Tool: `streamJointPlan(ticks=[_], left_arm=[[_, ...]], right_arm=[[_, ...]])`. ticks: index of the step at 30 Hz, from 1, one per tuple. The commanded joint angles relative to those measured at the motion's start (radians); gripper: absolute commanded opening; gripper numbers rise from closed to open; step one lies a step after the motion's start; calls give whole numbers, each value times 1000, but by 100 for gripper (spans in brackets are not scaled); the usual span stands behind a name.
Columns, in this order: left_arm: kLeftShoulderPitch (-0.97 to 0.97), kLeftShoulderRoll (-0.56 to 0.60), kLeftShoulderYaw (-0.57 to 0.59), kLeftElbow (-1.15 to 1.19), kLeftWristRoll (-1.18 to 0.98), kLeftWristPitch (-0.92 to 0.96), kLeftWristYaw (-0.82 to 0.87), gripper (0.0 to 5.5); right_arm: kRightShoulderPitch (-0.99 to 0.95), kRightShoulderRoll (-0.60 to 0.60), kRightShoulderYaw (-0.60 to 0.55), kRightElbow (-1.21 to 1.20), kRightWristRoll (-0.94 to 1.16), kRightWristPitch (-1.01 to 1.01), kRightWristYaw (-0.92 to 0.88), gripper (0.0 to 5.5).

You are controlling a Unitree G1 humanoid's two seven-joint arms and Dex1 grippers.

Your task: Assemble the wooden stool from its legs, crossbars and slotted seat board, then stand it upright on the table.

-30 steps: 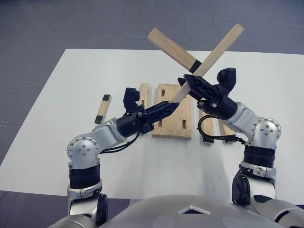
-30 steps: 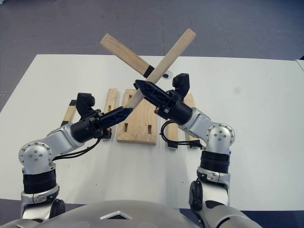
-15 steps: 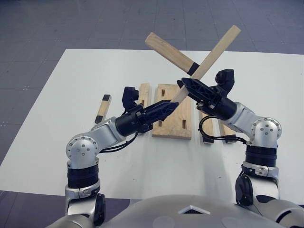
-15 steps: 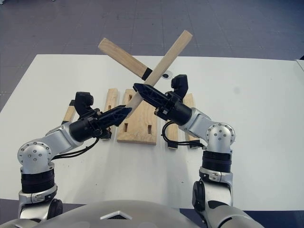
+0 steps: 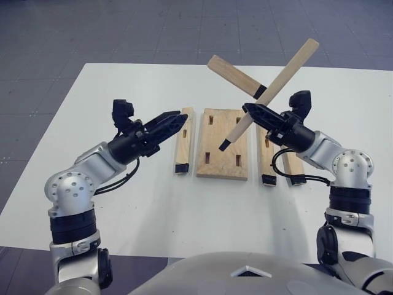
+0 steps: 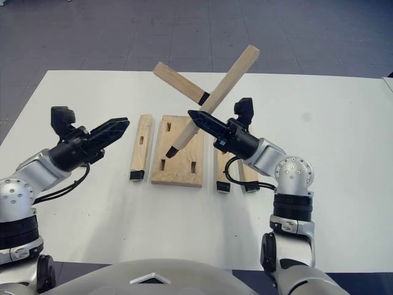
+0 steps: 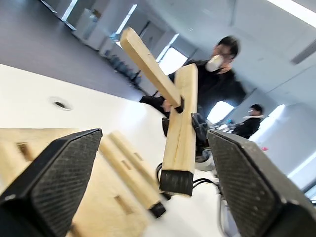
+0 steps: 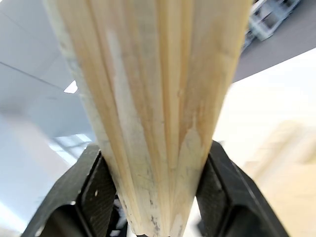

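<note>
Right gripper (image 5: pixel 249 113): fingers (image 8: pixel 95 196) closed on the long bar (image 5: pixel 288 65), gripping it on both flat sides, above the table (image 5: pixel 184 215) over the board's right half; the bar is tilted, black-capped lower end hanging high above the board (image 5: pixel 222 143), upper end pointing toward the far right corner. Short bar (image 5: pixel 230 72): meets the long bar at its black-banded end just above the grip, forming a T with it, free end rising toward the far edge; both bars are clear of the table. Left gripper (image 5: pixel 178 120): fingers (image 7: pixel 54 182) spread wide, holding nothing, raised over the left half of the table, tips aimed at the bars and near the far end of the leg (image 5: pixel 183 140). Board: flat, slots up, about midway between the left and right edges. Leg: flat, just beside the board's left side and parallel to it, black foot toward the near edge. Second leg (image 5: pixel 264 153): flat, just beside the board's right side. Third leg (image 5: pixel 293 167): next to it, partly under the right arm.
</note>
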Motion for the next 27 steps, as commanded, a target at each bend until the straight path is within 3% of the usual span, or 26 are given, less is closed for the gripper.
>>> streamJointPlan(ticks=[1, 5, 8, 19, 27], left_arm=[[-44, 16, -271, 3, 417, -158, 117, 395], [-66, 21, -531, -33, 747, -216, 203, 395], [-69, 33, -605, -47, 864, -198, 212, 395], [-21, 106, -645, -196, 977, -77, 135, 395], [-38, 175, -683, -160, 1085, -38, 109, 395]], right_arm=[[-92, -43, 28, 79, -139, -117, 61, 208], [-105, -41, 37, 99, -196, -148, 86, 208], [-94, -32, 38, 81, -208, -142, 91, 208], [-65, -22, 37, 57, -222, -132, 93, 208], [-64, -18, 34, 45, -220, -121, 87, 208]])
